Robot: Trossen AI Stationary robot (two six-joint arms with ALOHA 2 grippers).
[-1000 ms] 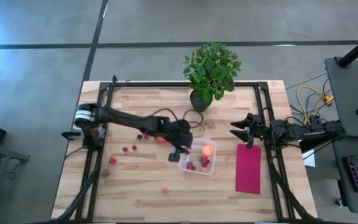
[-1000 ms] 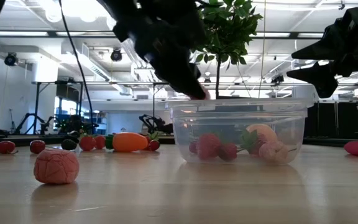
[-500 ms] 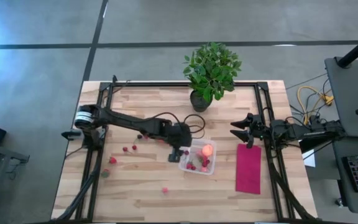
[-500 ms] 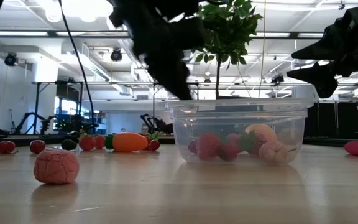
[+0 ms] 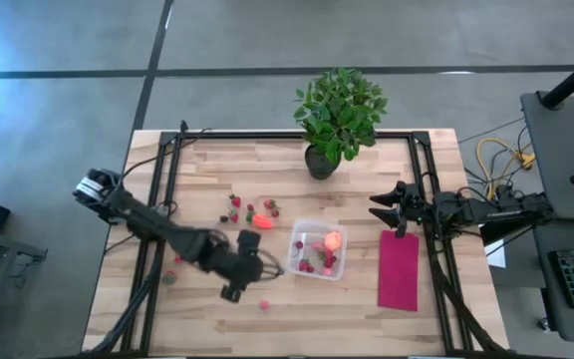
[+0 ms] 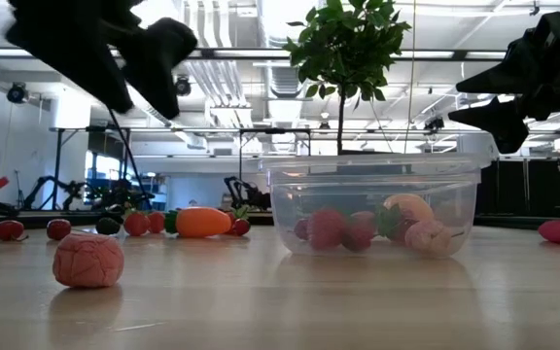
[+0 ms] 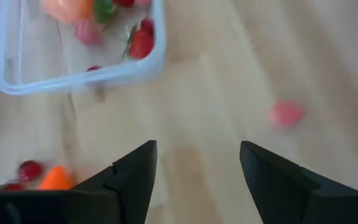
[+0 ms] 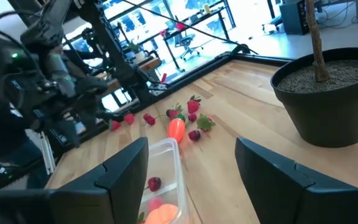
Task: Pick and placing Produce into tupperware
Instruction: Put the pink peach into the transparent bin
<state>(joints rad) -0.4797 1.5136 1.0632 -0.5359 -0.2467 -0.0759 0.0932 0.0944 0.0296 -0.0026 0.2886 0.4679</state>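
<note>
Produce pieces (image 5: pixel 309 265) already sit in the tupperware (image 5: pixel 302 232), so the left tool (image 5: pixel 233 292) (fingers spread wide, empty) hovers near a loose pink piece (image 5: pixel 264 304) on the counter (image 5: pixel 367 319).

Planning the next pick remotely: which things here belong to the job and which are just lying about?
Job: tupperware holding some produce; loose red pieces and orange-red piece on the table; open left gripper.

Lying about: potted plant, magenta cloth; right gripper waits, open.
</note>
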